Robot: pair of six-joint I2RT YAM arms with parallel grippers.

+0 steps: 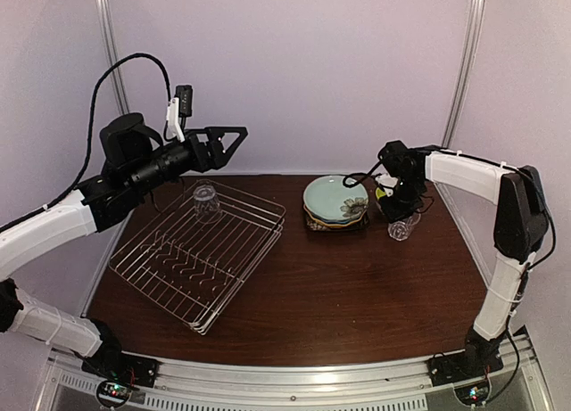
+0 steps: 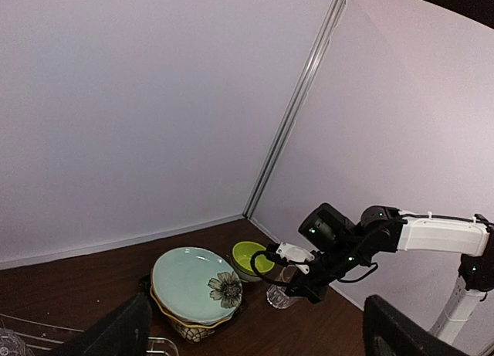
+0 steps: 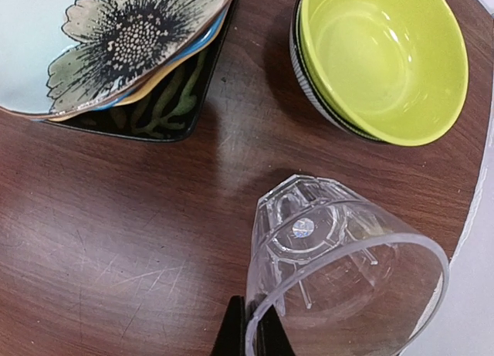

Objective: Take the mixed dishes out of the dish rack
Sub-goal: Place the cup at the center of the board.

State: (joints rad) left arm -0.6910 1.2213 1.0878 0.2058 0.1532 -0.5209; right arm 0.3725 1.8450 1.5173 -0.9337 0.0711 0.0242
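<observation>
The silver wire dish rack (image 1: 201, 255) lies left of centre with one clear glass (image 1: 206, 203) standing upside down in its far corner. High above that corner my left gripper (image 1: 227, 143) hangs open and holds nothing; its dark fingers (image 2: 116, 333) frame the left wrist view. Right of the rack is a stack of plates (image 1: 335, 201) topped by the pale teal flower plate (image 2: 193, 283). My right gripper (image 3: 258, 325) is shut on the rim of a second clear glass (image 3: 340, 255), tilted just over the table beside the lime-green bowl (image 3: 382, 59).
The dark patterned plate (image 3: 162, 101) is at the bottom of the stack, with blue and orange-yellow rims above it. The lime-green bowl sits nested in another bowl with a dark striped rim. The right wall and table edge (image 3: 478, 178) run close behind the held glass.
</observation>
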